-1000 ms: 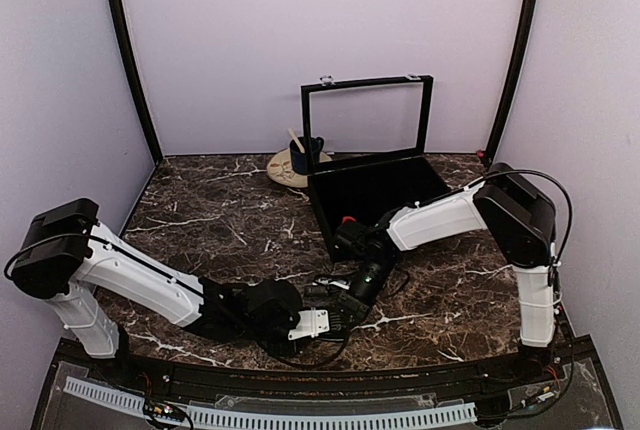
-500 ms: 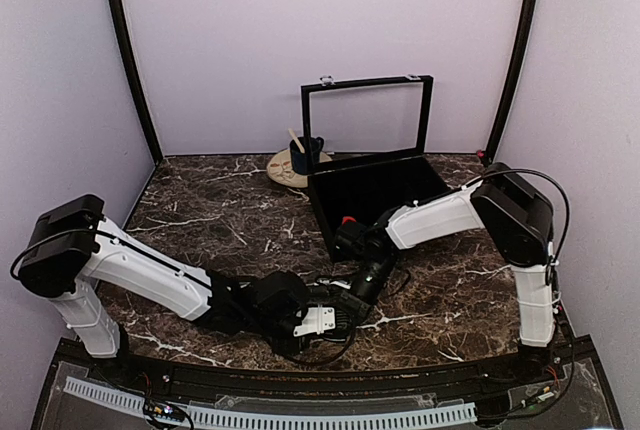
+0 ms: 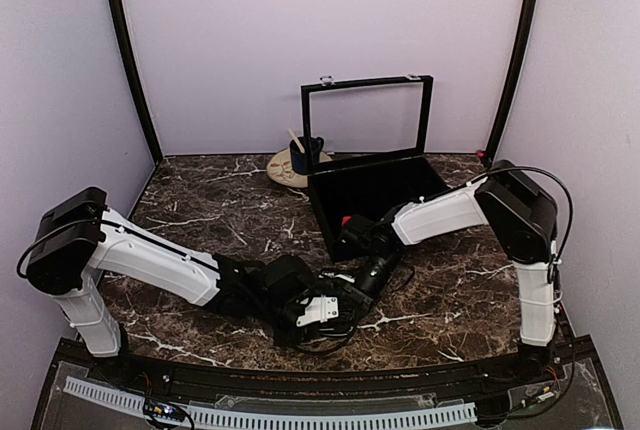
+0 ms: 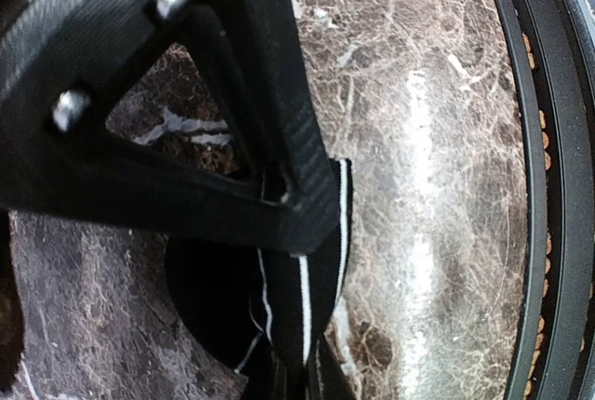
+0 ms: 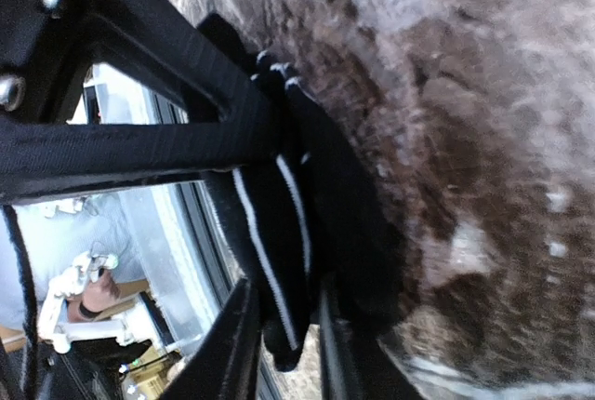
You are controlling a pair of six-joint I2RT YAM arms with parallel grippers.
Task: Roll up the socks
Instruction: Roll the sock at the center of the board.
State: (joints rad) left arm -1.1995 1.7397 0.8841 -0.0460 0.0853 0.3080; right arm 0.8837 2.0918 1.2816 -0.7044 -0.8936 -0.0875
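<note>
The socks show as black fabric with thin white stripes (image 4: 311,302), bunched low over the marble near the table's front edge. My left gripper (image 4: 293,377) is shut on this bundle, and the cloth runs out from under its finger. In the right wrist view the same striped fabric (image 5: 279,233) hangs between my right gripper's (image 5: 279,353) fingers (image 5: 223,344), which stand slightly apart with a thin gap beside the cloth. From above, the left gripper (image 3: 335,307) and the right gripper (image 3: 366,283) meet at front centre and hide the socks.
A black box (image 3: 330,212) with its lid raised stands at back centre-right, just behind the right wrist. A small red thing (image 3: 347,220) shows at its near left corner. A dark blue mug (image 3: 306,156) sits on a round mat behind. The black front rail (image 4: 537,186) runs close by.
My left gripper has stayed nearly in place and its jaws have closed on the fabric. The right gripper's jaws have parted a little.
</note>
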